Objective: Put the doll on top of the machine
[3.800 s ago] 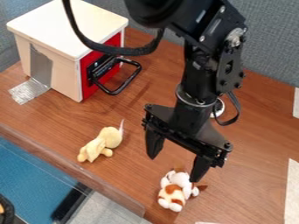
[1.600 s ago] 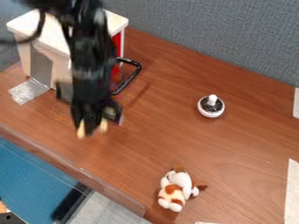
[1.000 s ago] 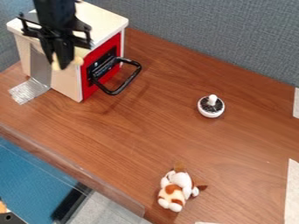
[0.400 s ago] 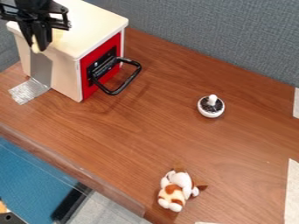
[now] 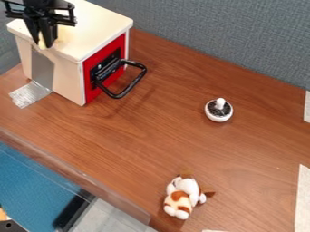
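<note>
The camera view gives you, largest first, the brown wooden table (image 5: 163, 136), with the grey partition (image 5: 212, 36) standing along its far side and a blue surface (image 5: 30, 176) below its edge at the lower left. On the table at the upper left you have the machine (image 5: 65, 74), a boxy piece with a pale top and side and a red front; its black handle (image 5: 132, 83) juts out toward the right. Your gripper (image 5: 43, 44) hangs down over the near left edge of the machine's top, its 2 fingers drawn in and pinching the yellow doll. Low in the view, right of the middle, you see a white and brown plush (image 5: 184, 194) lying on the table, well apart from the machine. Silvery tape (image 5: 29, 94) runs down the machine's left side and spreads onto the table. Farther right and nearer the partition sits a small white pot (image 5: 218, 119) with dark filling and a white knob on top. The doll (image 5: 41, 41) is mostly hidden by your fingers, pale yellow parts showing between them at the top's edge; you can't tell whether it touches the machine.
</note>
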`<action>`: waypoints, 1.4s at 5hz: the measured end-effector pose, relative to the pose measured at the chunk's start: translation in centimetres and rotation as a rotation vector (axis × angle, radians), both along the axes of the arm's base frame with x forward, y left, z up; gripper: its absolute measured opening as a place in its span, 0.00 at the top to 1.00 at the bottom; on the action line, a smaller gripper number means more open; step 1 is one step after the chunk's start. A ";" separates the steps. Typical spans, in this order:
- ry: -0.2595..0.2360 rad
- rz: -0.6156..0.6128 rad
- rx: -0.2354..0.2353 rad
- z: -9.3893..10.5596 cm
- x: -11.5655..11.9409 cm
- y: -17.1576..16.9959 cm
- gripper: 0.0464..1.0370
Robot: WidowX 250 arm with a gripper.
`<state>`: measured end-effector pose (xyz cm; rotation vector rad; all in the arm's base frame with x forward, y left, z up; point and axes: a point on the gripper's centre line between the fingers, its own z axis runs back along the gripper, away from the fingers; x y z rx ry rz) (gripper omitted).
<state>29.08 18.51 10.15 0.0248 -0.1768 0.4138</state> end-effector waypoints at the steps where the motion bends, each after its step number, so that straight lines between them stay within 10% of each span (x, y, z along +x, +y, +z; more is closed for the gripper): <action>1: 0.004 0.012 -0.012 -0.1 1.2 0.5 0.96; 3: -0.064 -0.002 -0.099 0.3 3.8 0.0 0.92; 6: 0.008 -0.173 -0.092 5.1 4.4 -3.7 0.13; 7: 0.014 -0.226 -0.065 6.8 4.0 -4.9 0.03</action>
